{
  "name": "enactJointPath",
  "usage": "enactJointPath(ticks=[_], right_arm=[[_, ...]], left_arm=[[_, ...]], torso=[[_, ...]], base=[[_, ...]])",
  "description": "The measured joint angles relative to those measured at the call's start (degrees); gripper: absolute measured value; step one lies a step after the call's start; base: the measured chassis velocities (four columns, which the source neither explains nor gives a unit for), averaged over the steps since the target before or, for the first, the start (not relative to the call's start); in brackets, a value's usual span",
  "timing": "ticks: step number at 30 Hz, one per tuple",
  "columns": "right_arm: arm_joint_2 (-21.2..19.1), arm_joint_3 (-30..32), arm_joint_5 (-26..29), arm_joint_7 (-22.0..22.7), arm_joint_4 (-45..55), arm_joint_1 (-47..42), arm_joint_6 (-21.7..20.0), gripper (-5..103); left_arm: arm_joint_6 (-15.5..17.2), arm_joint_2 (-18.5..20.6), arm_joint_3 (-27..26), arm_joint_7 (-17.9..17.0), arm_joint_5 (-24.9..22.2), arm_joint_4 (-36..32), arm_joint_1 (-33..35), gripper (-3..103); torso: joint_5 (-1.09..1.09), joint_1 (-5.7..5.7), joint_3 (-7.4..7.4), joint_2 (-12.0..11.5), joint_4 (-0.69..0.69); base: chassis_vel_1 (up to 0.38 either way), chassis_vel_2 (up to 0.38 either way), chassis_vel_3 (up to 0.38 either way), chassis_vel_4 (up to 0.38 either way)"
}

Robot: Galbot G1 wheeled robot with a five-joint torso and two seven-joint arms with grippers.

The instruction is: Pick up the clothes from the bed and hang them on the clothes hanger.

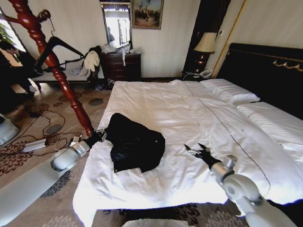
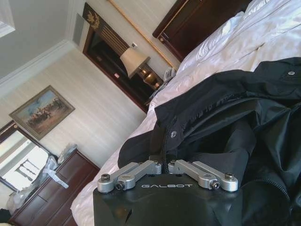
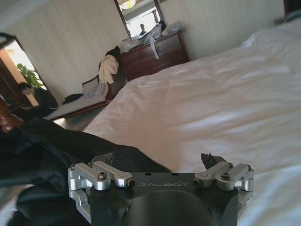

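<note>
Head view shows the bed (image 1: 189,113) spread wide under white sheets, with the clothes (image 1: 135,144), a crumpled black garment, lying near its left edge toward the foot. Behind that edge rises a reddish wooden coat stand (image 1: 57,66), and the clothes hanger (image 1: 59,47) dangles from one of its upper arms, well apart from the garment. The left gripper (image 1: 100,135) sits at the garment's near-left border; in the left wrist view its fingers (image 2: 155,165) are drawn together on a fold of the black fabric, so it appears clenched on the cloth. The right gripper (image 1: 196,151) hovers over bare sheet just beside the garment's other side, fingers spread and holding nothing. The pick-up looks under way; next would likely come the right gripper moving onto the garment's other edge and closing on it.
</note>
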Motion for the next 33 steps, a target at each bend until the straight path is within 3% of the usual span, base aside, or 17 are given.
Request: enactJointPath(ticks=[2,5,11,18,21,33], right_arm=[[0.2,-2.1,4.8,0.8,-1.4,3.4,-1.6,100],[0.4,-4.6,7.2,1.2,-2.3,5.6,-3.1,100],[2.1,-10.2,7.6,2.0,-7.5,10.4,-4.8,100],[4.2,-14.4,8.9,2.5,-11.3,15.5,-5.4,100],[6.2,-16.7,11.1,3.2,-12.9,18.6,-5.9,100],[8.6,-18.5,10.7,2.4,-14.5,20.4,-8.6,100]], left_arm=[[0.0,0.3,-0.4,-0.7,-0.6,-0.5,0.6,0],[0.3,-0.4,-0.6,-1.6,-2.2,-0.8,1.6,0],[1.4,-4.2,-1.3,-3.4,-9.3,-1.3,4.4,0],[2.5,-5.8,-1.4,-4.0,-14.4,-3.2,6.4,0],[3.7,-6.6,-1.6,-4.5,-19.1,-5.2,7.8,0],[5.3,-9.3,-4.7,-5.7,-27.4,-8.0,14.0,0]], torso=[[0.0,0.0,0.0,0.0,-0.01],[0.01,0.0,0.0,0.0,-0.02],[0.0,0.0,0.0,0.0,0.0],[0.0,0.0,0.0,0.0,-0.01],[0.01,0.0,0.0,0.0,0.0],[0.0,0.0,0.0,0.0,-0.01]], base=[[0.0,0.0,0.0,0.0],[0.0,0.0,0.0,0.0],[0.0,0.0,0.0,0.0],[0.0,0.0,0.0,0.0],[0.0,0.0,0.0,0.0],[0.0,0.0,0.0,0.0]])
